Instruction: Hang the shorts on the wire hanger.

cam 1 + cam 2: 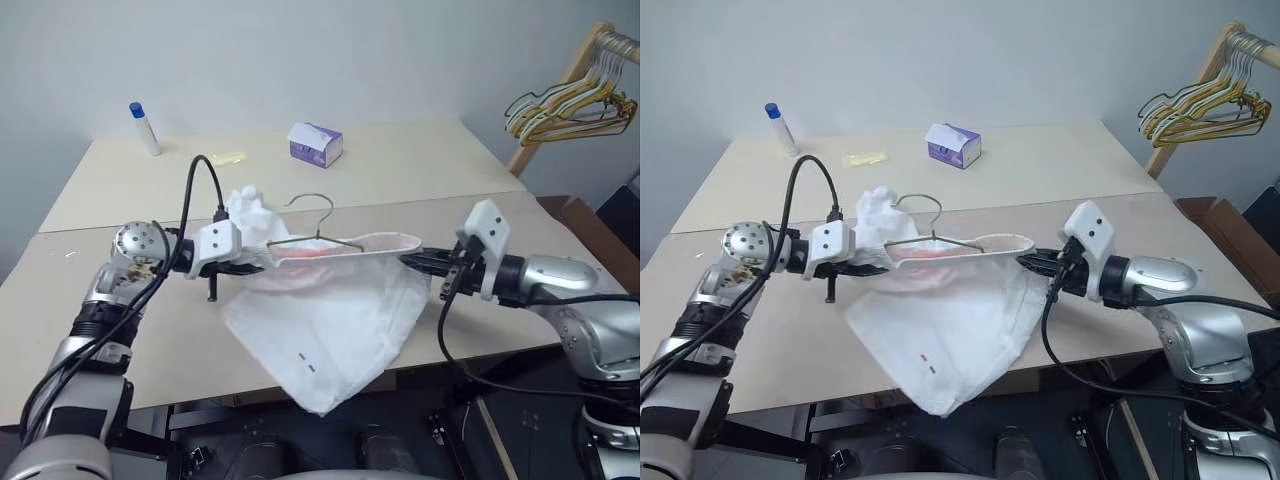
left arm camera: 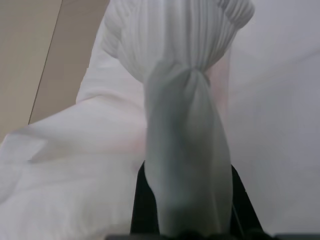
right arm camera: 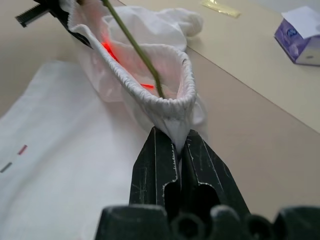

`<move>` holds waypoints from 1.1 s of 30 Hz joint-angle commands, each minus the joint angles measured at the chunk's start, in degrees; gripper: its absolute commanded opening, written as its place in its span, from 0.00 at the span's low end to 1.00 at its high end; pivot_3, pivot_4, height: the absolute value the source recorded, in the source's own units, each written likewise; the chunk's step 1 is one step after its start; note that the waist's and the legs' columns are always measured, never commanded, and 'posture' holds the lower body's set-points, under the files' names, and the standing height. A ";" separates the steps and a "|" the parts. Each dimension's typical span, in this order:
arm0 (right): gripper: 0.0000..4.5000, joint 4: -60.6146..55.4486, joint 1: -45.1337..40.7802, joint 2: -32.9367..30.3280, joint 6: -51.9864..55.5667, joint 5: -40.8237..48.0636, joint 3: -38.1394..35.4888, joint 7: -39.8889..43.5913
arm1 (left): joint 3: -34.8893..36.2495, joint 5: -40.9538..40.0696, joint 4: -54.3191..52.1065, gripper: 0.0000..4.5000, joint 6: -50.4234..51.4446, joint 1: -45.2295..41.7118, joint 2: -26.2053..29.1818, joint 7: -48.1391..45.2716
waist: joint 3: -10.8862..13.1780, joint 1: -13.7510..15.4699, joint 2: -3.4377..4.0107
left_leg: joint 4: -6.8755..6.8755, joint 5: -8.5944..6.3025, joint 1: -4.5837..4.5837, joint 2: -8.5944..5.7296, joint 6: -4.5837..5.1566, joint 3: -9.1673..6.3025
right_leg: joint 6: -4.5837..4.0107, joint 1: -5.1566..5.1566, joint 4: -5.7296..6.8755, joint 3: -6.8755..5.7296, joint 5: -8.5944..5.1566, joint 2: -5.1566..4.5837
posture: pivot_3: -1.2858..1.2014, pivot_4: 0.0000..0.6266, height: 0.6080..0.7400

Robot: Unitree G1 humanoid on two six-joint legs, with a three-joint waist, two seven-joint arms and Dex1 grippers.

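Now the shorts [image 1: 330, 320] hang stretched between my two grippers above the worktop [image 1: 420, 170], with the wire hanger [image 1: 318, 232] inside their waistband.

My left gripper [image 1: 256, 262] has its jaws clenched on a bunched end of the waistband, and my right gripper [image 3: 175, 150] pinches the opposite end of the elastic edge between its closed black jaws. The waistband runs side to side, roughly level, so the long axis of the shorts lies across my front from one gripper to the other, and the white legs droop from it toward the near edge of the worktop, the tiny dark mark low on the cloth. The hanger's arms lie along that same line within the open band; its curved hook rises above the cloth, curling toward my left.
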 commanded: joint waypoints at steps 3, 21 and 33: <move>0.00 -5.54 1.56 -2.41 -3.36 -4.64 4.06 -0.60 | 1.12 -0.42 -0.39 0.00 1.85 -2.95 -1.49 2.24 | 0.00 0.06 0.00 | 0.00 0.00 -0.02 -0.01 0.00 0.00 | 0.00 0.00 -0.01 -0.02 0.00 -0.01 | 0.50 0.00 1.00; 0.88 7.26 -5.17 -12.23 -7.53 0.09 -5.71 12.54 | 2.22 -3.76 -1.25 0.00 1.03 -4.95 -0.56 -2.70 | -0.01 -0.13 -0.01 | 0.01 -0.01 0.12 0.00 0.02 0.02 | 0.00 0.10 -0.03 0.01 0.00 0.00 | 0.50 0.00 1.00; 0.88 30.00 -26.64 -5.55 -18.80 -16.90 18.30 24.46 | 1.10 -3.06 0.31 0.00 -0.67 -7.83 -3.83 -3.03 | -0.01 -0.52 0.00 | 0.01 -0.02 0.01 -0.01 0.03 0.17 | 0.01 -0.08 0.00 0.11 0.01 0.02 | 0.51 0.00 1.00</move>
